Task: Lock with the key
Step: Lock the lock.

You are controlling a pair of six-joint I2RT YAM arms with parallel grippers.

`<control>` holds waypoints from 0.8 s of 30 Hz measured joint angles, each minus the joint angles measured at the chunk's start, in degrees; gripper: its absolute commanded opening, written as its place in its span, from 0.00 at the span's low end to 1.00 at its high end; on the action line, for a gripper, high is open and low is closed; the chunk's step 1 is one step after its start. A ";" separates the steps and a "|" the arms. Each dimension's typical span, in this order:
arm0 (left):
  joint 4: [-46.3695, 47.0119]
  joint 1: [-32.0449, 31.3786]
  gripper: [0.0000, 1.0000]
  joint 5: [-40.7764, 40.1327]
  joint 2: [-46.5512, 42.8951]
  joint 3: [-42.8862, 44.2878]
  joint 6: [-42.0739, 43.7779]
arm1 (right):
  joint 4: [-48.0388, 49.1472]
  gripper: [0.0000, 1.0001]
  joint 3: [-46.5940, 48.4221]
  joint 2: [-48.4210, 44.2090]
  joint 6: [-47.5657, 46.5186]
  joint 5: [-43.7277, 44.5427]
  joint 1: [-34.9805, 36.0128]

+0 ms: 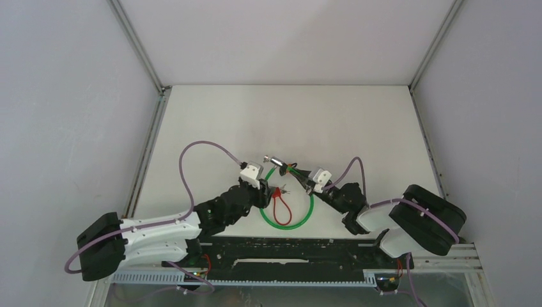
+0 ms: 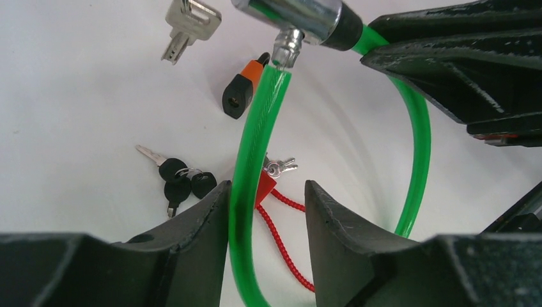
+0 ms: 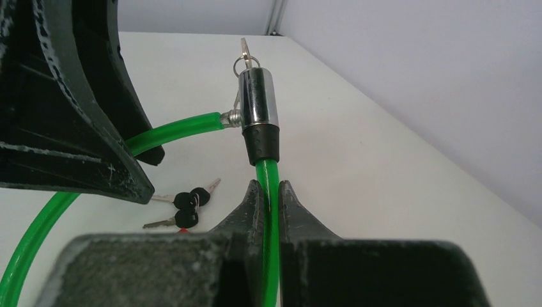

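The green cable lock [image 1: 300, 216] is held up as a loop above the white table. Its chrome cylinder [image 3: 257, 99] is held up off the table, and the cable's metal end [image 2: 287, 48] sits in the cylinder's side. A silver key [image 3: 245, 52] on a ring sticks out of the cylinder's far end. My right gripper [image 3: 269, 187] is shut on the green cable just below the cylinder's black collar. My left gripper [image 2: 266, 188] straddles the other cable strand [image 2: 252, 147]. That strand touches the left finger [image 2: 204, 217], with a gap to the right one, so these jaws are open.
A bunch of black-headed keys [image 2: 182, 180] lies left of the loop. A small red cable lock [image 2: 281, 224] with tiny silver keys [image 2: 280, 167] lies under the loop. An orange-and-black piece [image 2: 243, 88] lies near the cylinder. White walls enclose the table.
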 measured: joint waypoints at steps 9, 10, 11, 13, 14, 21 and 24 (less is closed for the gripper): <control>1.03 0.02 0.02 -0.59 3.96 0.00 1.53 | 0.00 0.00 -0.04 -0.70 2.93 -2.54 -1.66; 0.92 0.02 0.00 -0.70 4.11 0.00 1.70 | 0.00 0.00 -0.07 -0.70 2.99 -2.56 -1.75; 0.83 0.02 0.00 -0.83 4.20 0.00 2.01 | -0.02 0.00 -0.07 -0.70 3.02 -2.54 -1.79; 0.83 0.02 0.00 -0.98 4.20 0.00 1.95 | -0.02 0.00 -0.07 -0.70 3.06 -2.29 -1.79; 0.83 0.02 0.00 -1.01 4.20 0.00 1.95 | -0.04 0.00 -0.07 -0.70 3.13 -2.16 -1.79; 0.42 0.00 0.00 -0.98 4.42 -0.04 1.18 | 0.02 0.00 -0.07 -0.70 3.76 2.05 -1.68; 0.33 -0.46 0.00 -0.96 5.01 -0.52 0.61 | 0.00 0.00 -0.07 -0.70 3.98 5.18 -1.73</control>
